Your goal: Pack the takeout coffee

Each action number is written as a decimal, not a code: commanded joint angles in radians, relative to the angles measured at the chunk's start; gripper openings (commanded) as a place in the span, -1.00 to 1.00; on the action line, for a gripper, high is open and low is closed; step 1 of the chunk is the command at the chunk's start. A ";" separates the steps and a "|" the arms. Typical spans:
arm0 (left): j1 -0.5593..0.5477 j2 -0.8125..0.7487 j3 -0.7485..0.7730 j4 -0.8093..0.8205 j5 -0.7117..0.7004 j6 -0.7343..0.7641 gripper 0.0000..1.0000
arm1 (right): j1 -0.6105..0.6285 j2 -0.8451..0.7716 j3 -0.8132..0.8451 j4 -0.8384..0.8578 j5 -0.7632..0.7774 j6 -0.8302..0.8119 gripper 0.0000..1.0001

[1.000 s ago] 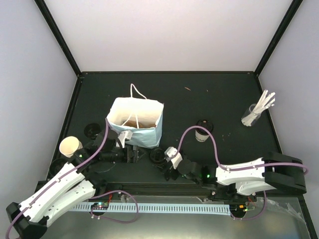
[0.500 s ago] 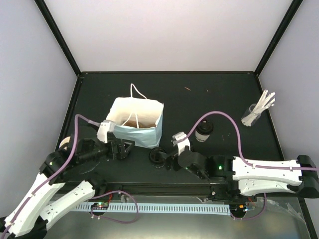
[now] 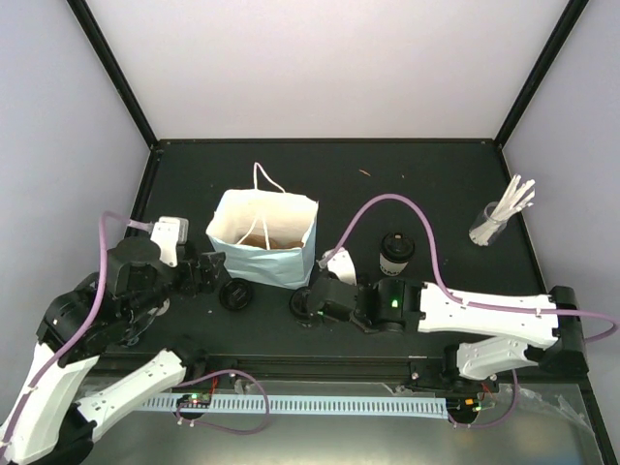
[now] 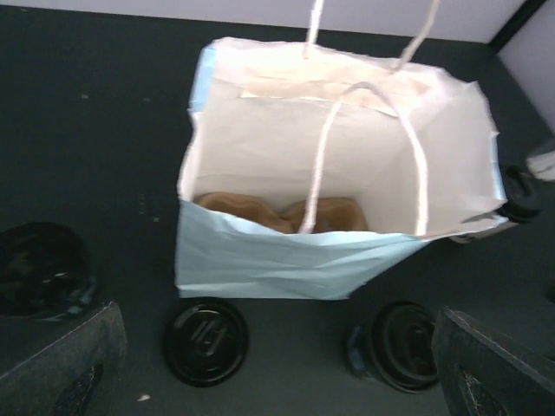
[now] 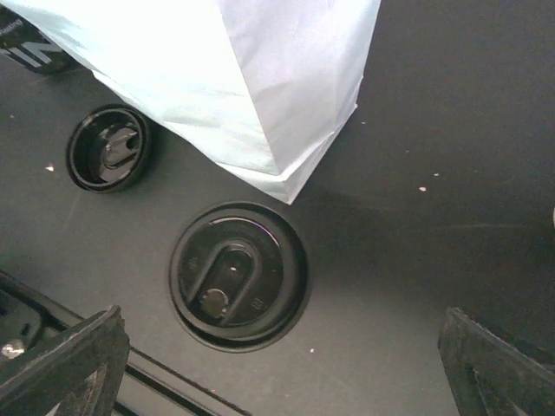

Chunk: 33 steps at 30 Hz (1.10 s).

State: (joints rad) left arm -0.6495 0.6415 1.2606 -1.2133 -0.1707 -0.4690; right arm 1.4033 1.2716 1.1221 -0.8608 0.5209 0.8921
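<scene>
**While carrier sits in bag, cups wait outside**

Since the carrier (image 4: pixel 277 212) already lies at the bottom of the open bag (image 4: pixel 260 260), step in hand looks like fetching a cup to drop in. R gripper (image 3: pixel 312 301) hangs w/ fingers spread, right over a black lid (image 5: pixel 238 276) just off the bag's corner. Can't tell if a cup is under it. Next move prob: lower, close on it, lift it over the bag rim.

L gripper (image 3: pixel 210 268) is also spread wide, holds nothing, aimed at the bag's mouth. A second lid (image 4: pixel 205 340) lies nr the bag front. One lidded cup (image 3: pixel 395 254) stands apart to the R.

Its handles (image 4: pixel 364 85) arch over the mouth & may snag. Bag looks light, could tip. The glass of sticks (image 3: pixel 494 221) is far R, no bother.
</scene>
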 commanded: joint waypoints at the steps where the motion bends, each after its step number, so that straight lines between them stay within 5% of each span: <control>1: 0.017 0.010 0.005 -0.046 -0.137 0.070 0.98 | -0.043 0.067 0.107 -0.094 -0.097 0.088 1.00; 13: 0.070 0.048 -0.009 0.013 -0.276 0.174 0.98 | -0.080 0.412 0.341 -0.205 -0.213 0.173 0.88; 33: 0.088 0.029 -0.051 0.056 -0.254 0.218 0.98 | -0.092 0.530 0.410 -0.295 -0.197 0.325 0.71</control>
State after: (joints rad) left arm -0.5701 0.6861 1.2118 -1.1782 -0.4175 -0.2722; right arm 1.3167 1.7844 1.5043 -1.1271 0.3122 1.1824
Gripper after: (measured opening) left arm 0.989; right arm 0.858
